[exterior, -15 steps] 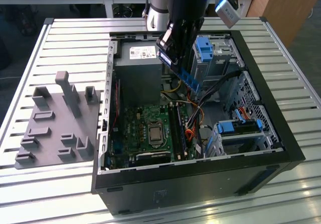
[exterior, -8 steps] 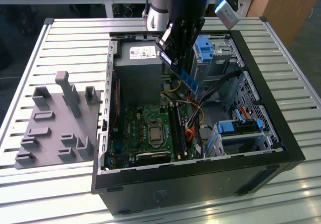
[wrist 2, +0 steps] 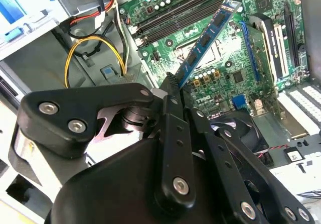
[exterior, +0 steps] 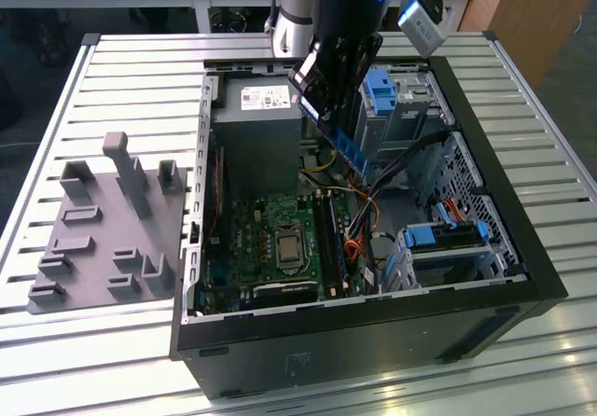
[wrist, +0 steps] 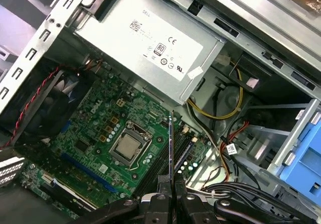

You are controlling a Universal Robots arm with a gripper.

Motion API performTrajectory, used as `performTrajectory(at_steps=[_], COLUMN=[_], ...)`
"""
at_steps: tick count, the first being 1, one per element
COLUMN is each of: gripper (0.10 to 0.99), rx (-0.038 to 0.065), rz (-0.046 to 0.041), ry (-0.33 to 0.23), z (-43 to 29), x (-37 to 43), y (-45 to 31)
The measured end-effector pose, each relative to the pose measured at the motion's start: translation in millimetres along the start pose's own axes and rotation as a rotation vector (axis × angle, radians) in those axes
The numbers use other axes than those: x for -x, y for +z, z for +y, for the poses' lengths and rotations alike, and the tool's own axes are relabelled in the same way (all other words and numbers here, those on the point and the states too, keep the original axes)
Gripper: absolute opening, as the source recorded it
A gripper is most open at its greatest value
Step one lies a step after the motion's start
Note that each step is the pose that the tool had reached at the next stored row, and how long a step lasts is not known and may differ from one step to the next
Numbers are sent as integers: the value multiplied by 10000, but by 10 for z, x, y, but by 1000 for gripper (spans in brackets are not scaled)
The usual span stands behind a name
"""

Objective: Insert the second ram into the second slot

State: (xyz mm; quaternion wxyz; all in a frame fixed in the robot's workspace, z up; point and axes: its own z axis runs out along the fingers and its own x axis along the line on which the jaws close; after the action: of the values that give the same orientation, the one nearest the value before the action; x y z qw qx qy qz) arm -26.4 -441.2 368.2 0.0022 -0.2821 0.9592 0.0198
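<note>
Gripper (wrist 2: pixel 173 86) pinched second ram (wrist 2: pixel 206 38), a thin blue stick studded with black chips, projecting beyond its fingertips above the green motherboard (wrist 2: pixel 210 101).

The second ram (wrist 2: pixel 208 35): a thin blue circuit stick with dark chips.
One end pinched in the gripper (wrist 2: pixel 173 86); stick tilted, suspended above the motherboard (wrist 2: pixel 205 101), unseated.

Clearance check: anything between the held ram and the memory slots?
Nothing. In the second wrist view the second ram, held by the tool, hangs clear; no cable crosses toward the slots.
</note>
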Motion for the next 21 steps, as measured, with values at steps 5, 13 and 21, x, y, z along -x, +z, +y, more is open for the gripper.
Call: performTrajectory(at_steps=[5, 13, 21], gripper=[137, 137, 137], rx=[-4, -11, -16], rz=[-10, -25, -37], ry=[277, 692, 1011], z=[0, 0, 0], x=[0, 0, 0], y=[3, 6, 10])
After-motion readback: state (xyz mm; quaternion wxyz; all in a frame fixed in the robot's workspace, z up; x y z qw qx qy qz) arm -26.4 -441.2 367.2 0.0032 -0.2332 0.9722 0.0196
